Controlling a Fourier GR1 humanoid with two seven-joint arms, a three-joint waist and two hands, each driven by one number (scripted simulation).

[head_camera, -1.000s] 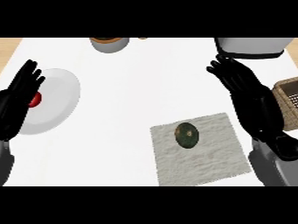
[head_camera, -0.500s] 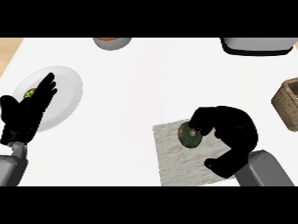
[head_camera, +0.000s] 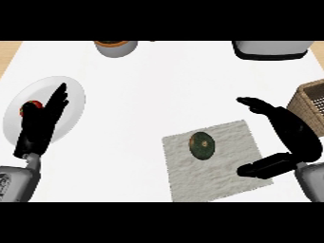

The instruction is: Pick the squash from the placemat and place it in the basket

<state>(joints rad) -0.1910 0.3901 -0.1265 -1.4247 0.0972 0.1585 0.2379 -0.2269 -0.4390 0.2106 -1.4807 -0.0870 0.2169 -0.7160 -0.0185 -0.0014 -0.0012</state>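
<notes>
On the placemat: squash (head_camera: 202, 145) lying near the middle of the grey placemat (head_camera: 224, 176), untouched, dark green with a paler centre.
Right robot hand (head_camera: 290, 135): just right of the squash, over the placemat's right edge — fingers apart and relaxed, thumb low near the mat's corner, clamped on nothing.
Left robot hand (head_camera: 42, 122): resting over the white plate (head_camera: 71, 113) at the left of the tabletop (head_camera: 157, 90), fingers straight, holding nothing.
Basket (head_camera: 321, 107): wicker, at the right edge, close beside the right forearm.
Risk, grasp: likely a nudge instead of a grip if the fingers close from the side — round squash apt to roll across the cloth.
Risk, mat: could bunch or drag if fingertips catch the fabric.
Risk, carry: basket rim near the wrist, so a low swing may knock it.
Cut off: basket's far side, plus a grey pot and a pale appliance at the top edge.
Hard to tell: small red item on the plate, partly hidden by the left robot hand.
</notes>
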